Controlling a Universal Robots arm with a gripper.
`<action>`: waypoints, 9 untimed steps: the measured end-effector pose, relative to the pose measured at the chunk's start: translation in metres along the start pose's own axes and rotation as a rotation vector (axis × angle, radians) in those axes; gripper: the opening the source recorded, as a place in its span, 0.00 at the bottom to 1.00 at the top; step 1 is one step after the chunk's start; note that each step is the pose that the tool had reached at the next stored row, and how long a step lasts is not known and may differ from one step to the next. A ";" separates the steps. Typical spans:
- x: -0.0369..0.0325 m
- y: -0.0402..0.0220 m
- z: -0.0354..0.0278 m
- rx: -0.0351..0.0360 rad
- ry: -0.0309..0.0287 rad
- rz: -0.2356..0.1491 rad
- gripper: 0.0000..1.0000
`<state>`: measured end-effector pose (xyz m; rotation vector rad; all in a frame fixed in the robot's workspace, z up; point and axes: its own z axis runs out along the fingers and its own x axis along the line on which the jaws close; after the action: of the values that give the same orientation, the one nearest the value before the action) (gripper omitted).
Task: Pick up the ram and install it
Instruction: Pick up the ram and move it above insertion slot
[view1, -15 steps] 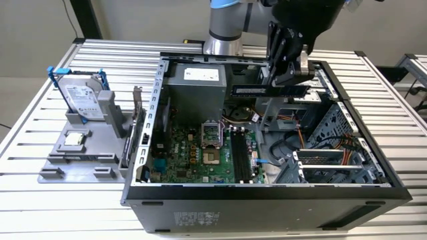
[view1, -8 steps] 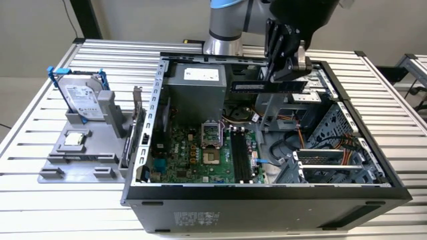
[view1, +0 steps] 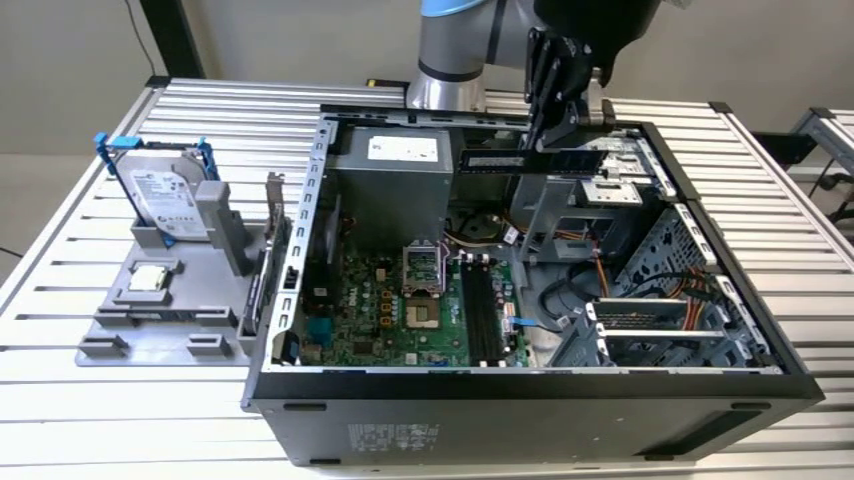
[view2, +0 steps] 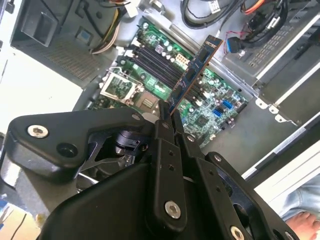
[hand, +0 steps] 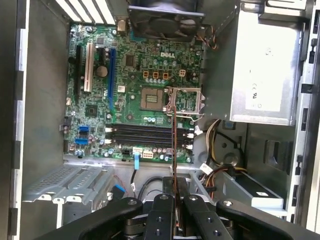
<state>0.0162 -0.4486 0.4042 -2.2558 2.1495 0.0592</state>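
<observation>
Bench (view1: 80, 230) of ribbed aluminium slats carrying open black metal case (view1: 534, 385); pale wall showing behind. End effector (view1: 545, 150) hanging over case, black fingers clamping thin flat dark ram (view1: 507, 160), stick hovering clear of green motherboard (view1: 400, 310). Long black slots (hand: 145, 136) lying down inside case, below end effector. Silver hard drive (view1: 167, 195) standing in grey plastic fixture (view1: 160, 300), well apart from end effector, toward exterior view's left.

The exterior view looks obliquely down from outside at the open computer case (view1: 534, 385) on the table (view1: 67, 270), while both wrist views face down, close in, past the gripper (hand: 174, 182) and the ram (hand: 173, 145) it grips, all three sharing the motherboard (view1: 387, 320).
</observation>
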 end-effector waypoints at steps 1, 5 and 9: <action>0.0000 0.0000 0.0000 0.0000 0.0000 0.001 0.00; 0.0000 0.0000 0.0000 0.0005 -0.0001 0.010 0.00; 0.0001 0.0000 0.0000 0.0007 -0.0002 0.014 0.00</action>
<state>0.0162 -0.4486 0.4042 -2.2400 2.1655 0.0589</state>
